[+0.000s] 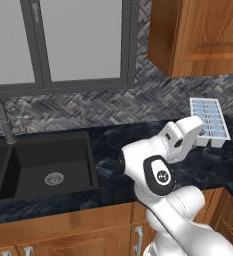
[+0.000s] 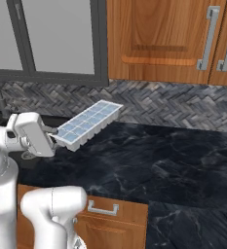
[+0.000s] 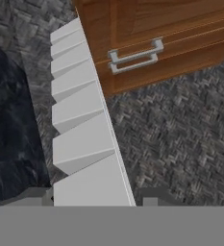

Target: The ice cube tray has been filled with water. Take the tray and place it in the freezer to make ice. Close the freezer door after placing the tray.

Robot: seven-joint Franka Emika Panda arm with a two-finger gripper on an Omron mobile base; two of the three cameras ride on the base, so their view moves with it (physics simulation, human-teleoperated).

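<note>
Right base view: ice cube tray lengthwise away from gripper

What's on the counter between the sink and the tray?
Nothing but the robot's arm: in the left base view the counter from sink to held tray is bare.

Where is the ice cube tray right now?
The ice cube tray is in the hand, held by one end above the black counter, right of the sink and in front of the herringbone backsplash.
</note>
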